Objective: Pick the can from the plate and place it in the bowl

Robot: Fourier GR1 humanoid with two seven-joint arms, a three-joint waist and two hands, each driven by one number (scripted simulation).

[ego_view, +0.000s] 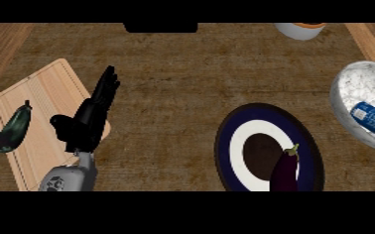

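At the left, the left hand [86,124] rests over the edge of a pale cutting board [44,94] that carries a dark green vegetable [15,127], its fingers [107,87] straight, relaxed, holding nothing and aimed toward the far side; the right hand is out of view. Toward the right a dark blue plate [228,148] holds only an eggplant [285,171], and the can [363,115] already lies in the white bowl [348,87] at the right edge, well apart from that hand. The placing looks done on the brown woven bench [176,69], with a cup [300,29] at the far right.
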